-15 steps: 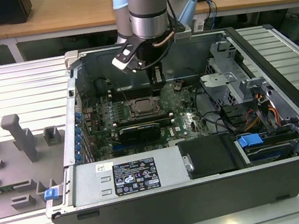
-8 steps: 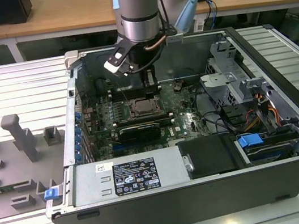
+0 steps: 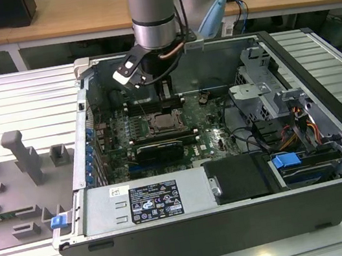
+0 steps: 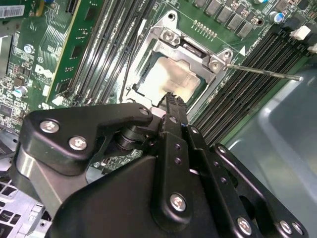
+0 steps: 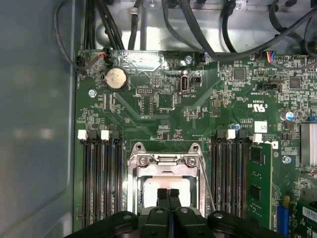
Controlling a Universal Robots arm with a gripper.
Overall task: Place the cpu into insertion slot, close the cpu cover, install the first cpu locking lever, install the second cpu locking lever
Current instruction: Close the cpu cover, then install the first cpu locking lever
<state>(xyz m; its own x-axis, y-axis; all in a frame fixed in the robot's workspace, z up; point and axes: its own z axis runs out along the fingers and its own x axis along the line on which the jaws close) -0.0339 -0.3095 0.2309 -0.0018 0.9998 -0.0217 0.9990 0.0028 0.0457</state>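
Open computer case [image 3: 210, 243] | cpu [image 5: 154, 184] flat, face-up in insertion slot [image 5: 132, 184] | tool [image 5: 168, 192] pressed together over cpu

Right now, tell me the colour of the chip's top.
The chip is pale silver-grey, seen best in the second wrist view.

The open computer case [image 3: 240, 228] is viewed from above, some way off, in the exterior view. The green board [image 5: 163, 106] is looked down on from close by in both wrist views. The insertion slot [image 3: 165, 122] is shared by all three.
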